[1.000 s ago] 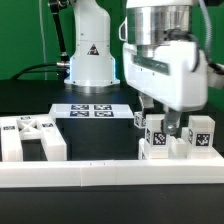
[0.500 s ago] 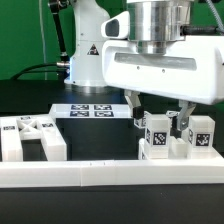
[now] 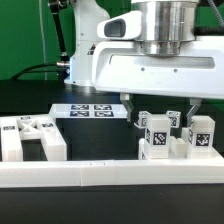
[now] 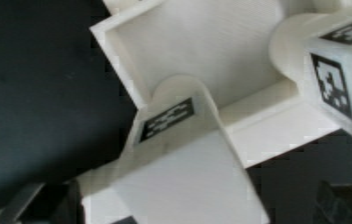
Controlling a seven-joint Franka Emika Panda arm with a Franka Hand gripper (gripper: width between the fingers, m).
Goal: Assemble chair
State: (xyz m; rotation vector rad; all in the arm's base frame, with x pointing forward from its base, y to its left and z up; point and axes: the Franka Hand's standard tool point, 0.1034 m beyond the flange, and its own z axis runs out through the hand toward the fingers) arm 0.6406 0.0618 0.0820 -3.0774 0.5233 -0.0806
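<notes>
The chair pieces (image 3: 157,137) by the table's right edge in the exterior view look like smooth, matt white plastic, with flat black-and-white tags on their faces. In the wrist view they show the same chalky, dull white. The table (image 3: 100,138) is matt black and gives no reflection. The rail (image 3: 110,172) along its front edge is plain, smooth white. The marker board (image 3: 92,110) looks thin and paper-like. The gripper (image 3: 160,110) has a lightly glossy white plastic body under a shiny metal wrist (image 3: 165,20).
</notes>
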